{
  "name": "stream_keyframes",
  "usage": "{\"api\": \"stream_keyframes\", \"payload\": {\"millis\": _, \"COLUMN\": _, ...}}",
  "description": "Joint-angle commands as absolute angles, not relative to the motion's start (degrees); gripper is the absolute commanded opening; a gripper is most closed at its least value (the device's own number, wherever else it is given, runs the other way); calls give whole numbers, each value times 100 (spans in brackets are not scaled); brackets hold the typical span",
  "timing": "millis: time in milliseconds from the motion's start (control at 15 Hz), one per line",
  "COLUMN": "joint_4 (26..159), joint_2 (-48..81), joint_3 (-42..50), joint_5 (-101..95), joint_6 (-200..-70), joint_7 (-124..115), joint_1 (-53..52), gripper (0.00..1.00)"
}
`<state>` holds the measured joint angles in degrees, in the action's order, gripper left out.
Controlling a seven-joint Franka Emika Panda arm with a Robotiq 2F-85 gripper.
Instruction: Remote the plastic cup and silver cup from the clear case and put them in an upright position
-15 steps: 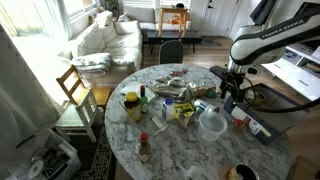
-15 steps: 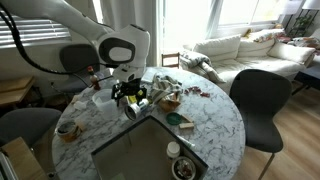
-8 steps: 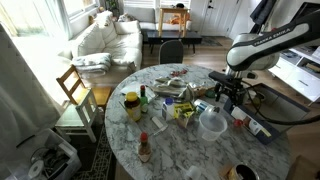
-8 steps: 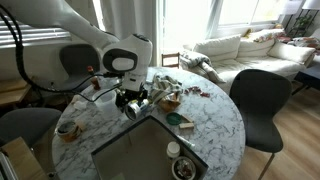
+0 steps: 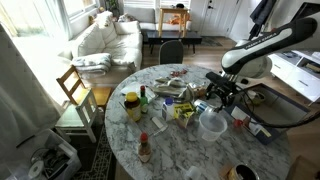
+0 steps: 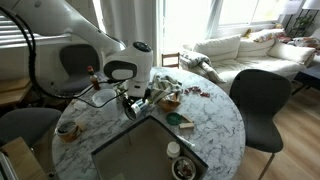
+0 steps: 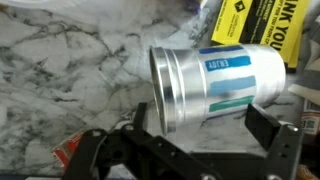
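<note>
The cup (image 7: pixel 215 85) is silver with blue and teal labels. It lies on its side on the marble table, with its open mouth to the left in the wrist view. It also shows as a pale shape under the gripper in an exterior view (image 6: pixel 131 109). My gripper (image 7: pixel 200 124) is open and low over the cup, with one finger on each side of it and not closed on it. The gripper also shows in both exterior views (image 5: pixel 222 97) (image 6: pixel 130 96). The clear case (image 5: pixel 211 124) stands on the table right beside the gripper.
The round marble table (image 5: pixel 180 150) is crowded with bottles (image 5: pixel 143 100), a yellow jar (image 5: pixel 131 102) and packets (image 5: pixel 184 112). A yellow and black package (image 7: pixel 262 28) lies just behind the cup. A grey rectangular tray (image 6: pixel 150 150) sits near the table edge. Chairs stand around the table.
The arm has come down and moved toward the middle of the table. The open gripper is now lower, over the lying silver cup. The cup has not moved.
</note>
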<state>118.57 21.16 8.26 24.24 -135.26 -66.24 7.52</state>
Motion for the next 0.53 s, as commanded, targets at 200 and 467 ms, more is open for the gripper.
{"api": "stream_keyframes", "payload": {"millis": 200, "joint_4": 11886, "joint_2": 2272, "joint_3": 698, "joint_5": 3248, "joint_6": -13885, "joint_7": -6099, "joint_1": 925, "gripper": 63}}
{"api": "stream_keyframes", "payload": {"millis": 467, "joint_4": 11919, "joint_2": 2203, "joint_3": 784, "joint_5": 3181, "joint_6": -14012, "joint_7": -6205, "joint_1": 879, "gripper": 30}}
